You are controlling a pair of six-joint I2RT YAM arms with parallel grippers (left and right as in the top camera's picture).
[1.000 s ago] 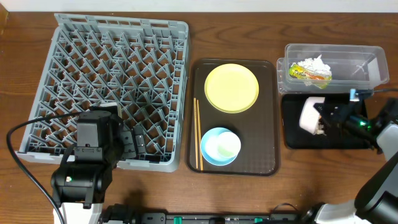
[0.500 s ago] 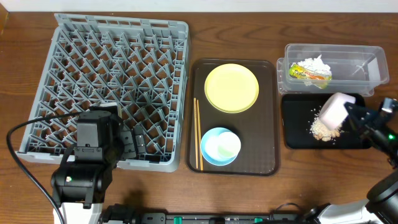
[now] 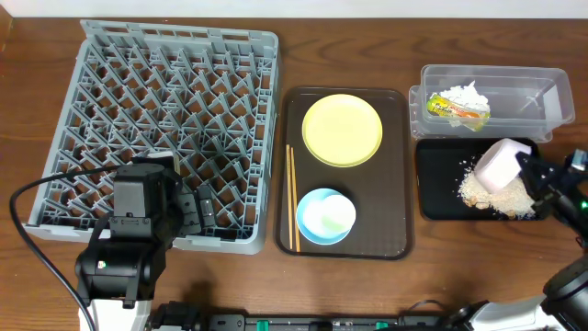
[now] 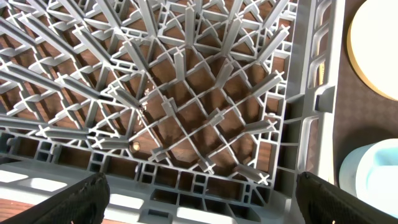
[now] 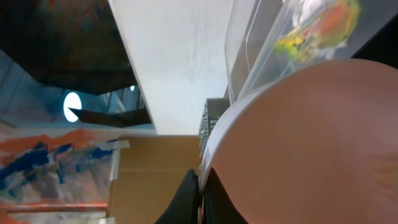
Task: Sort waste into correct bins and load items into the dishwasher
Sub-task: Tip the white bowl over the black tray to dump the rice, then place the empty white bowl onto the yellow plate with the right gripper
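My right gripper [image 3: 533, 175] is shut on the rim of the white bowl [image 3: 501, 165] and holds it tipped on its side over the black tray [image 3: 436, 204]. A pile of beige crumbs [image 3: 491, 195] lies in that tray below the bowl. In the right wrist view the jaws [image 5: 202, 199] pinch the bowl's wall [image 5: 311, 143]. The clear tub [image 3: 542, 85] holds the wrapper [image 3: 459, 110] and the tissue [image 3: 466, 93]. My left gripper [image 4: 199, 199] is open and empty above the front edge of the grey dish rack [image 3: 165, 119].
The dark-brown serving tray [image 3: 397, 184] holds the yellow plate [image 3: 342, 129], the light-blue bowl [image 3: 308, 230] with the small white cup [image 3: 333, 214] inside, and the chopsticks [image 3: 292, 198] along its left side. The left arm covers the middle of the rack's front edge.
The right gripper moved right and tipped the white bowl over the black tray. Crumbs fell out and the pile in the tray grew. The left arm has not moved.
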